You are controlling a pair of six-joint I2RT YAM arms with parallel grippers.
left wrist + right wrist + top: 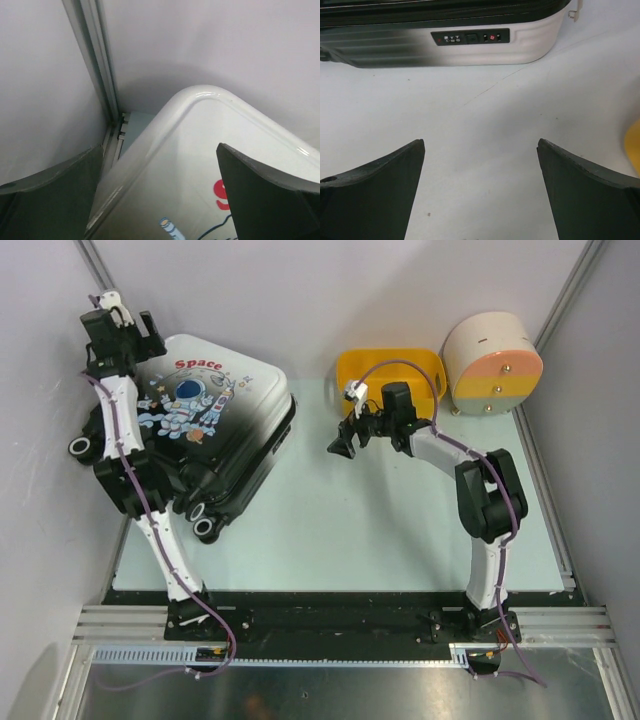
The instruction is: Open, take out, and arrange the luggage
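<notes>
So, the small hard-shell suitcase with the black-to-white shell and cartoon astronaut "Space" print [215, 430] [200, 165] [445, 45] is lying flat, print side up, at about 10 o'clock on the pale counter [380, 530] [480, 100]. Its black wheels [205, 530] are at the 7 o'clock end and its white end points off toward 1 o'clock. It looks closed from both the overhead and the side-on view.

The left hand [122, 340] [159, 150] hangs over the suitcase's far-left corner, at 11 o'clock and tight against the wall. It's spread wide with nothing in it. In the left wrist view the rounded white corner shows between the two dark fingers [260, 195], but whether they touch the shell is hard to say.

The right hand [343, 438] [480, 145] is out around the middle of the counter, aimed at 9 o'clock toward the suitcase, well apart from it. It's wide open and empty too. Its camera looks at the suitcase's side wall, where a little combination lock panel [470, 37] sits in the shell.

Behind the right hand, at roughly 12 to 1 o'clock, sits a yellow plastic basket [410, 365] [634, 145]. A round cream-and-orange drawer box [492, 365] is parked just beside it at 2 o'clock.
</notes>
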